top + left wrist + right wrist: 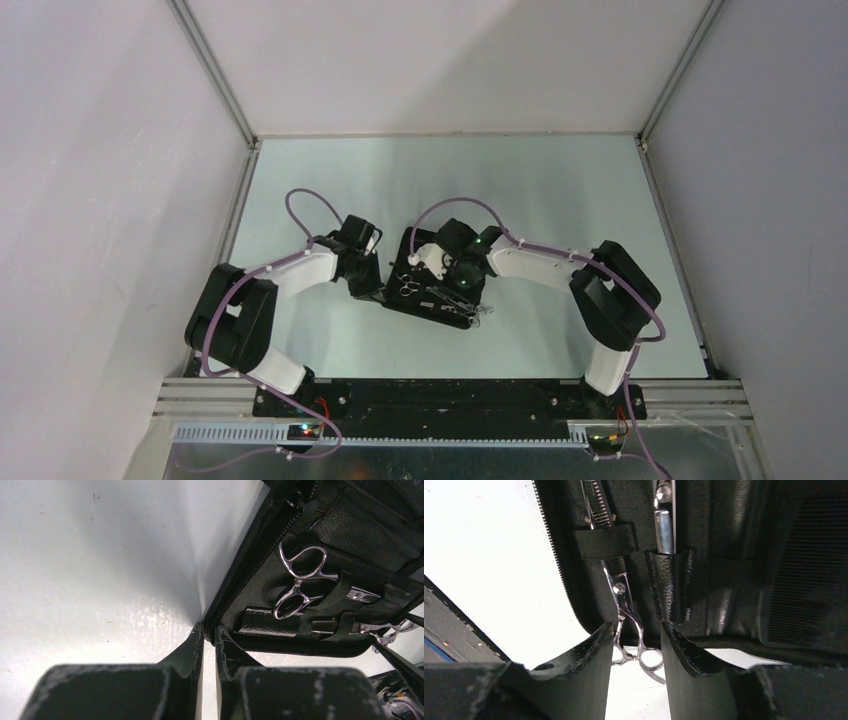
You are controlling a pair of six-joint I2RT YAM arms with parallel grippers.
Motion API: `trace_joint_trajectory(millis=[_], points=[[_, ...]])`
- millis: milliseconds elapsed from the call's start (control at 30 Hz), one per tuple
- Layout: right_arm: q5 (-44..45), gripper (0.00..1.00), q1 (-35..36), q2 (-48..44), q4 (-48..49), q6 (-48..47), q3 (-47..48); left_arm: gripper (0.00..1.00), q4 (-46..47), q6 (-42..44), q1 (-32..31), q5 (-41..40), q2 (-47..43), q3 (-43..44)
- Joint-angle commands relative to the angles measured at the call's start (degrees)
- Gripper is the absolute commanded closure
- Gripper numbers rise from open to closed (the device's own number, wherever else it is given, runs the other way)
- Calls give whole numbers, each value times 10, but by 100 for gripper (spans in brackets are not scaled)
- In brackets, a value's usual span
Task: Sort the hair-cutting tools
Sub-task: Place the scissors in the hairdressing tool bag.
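Scissors (624, 597) under an elastic strap (605, 542) inside the open case (729, 580), ring handles jutting past its edge; second scissors (665, 525) pocketed alongside, comb (809, 575) further over. Right gripper (636, 630) part open, astride the ring handles, gripping nothing. Left gripper (209, 635) almost closed, pinching the case's corner. Case in the middle of the table (560, 190).

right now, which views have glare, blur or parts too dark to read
top external: even light, but the case is small and dark, its contents hard to tell apart; left wrist: fingers in front blurred, scissors sharp, soft glare on the table; right wrist: table blown out white, comb sunk in shadow
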Motion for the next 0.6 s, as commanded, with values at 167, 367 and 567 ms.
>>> trace_joint_trajectory(millis=[167,367,567], points=[[9,61,19,38,9,-1,-9,99,-13,16,-2,-12,2,-9],[35,90,43,50,8,-17,-8,99,-14,16,-2,-15,0,-7],[104,100,86,52,13,-34,2,99,-15,16,-2,-10,2,-2]])
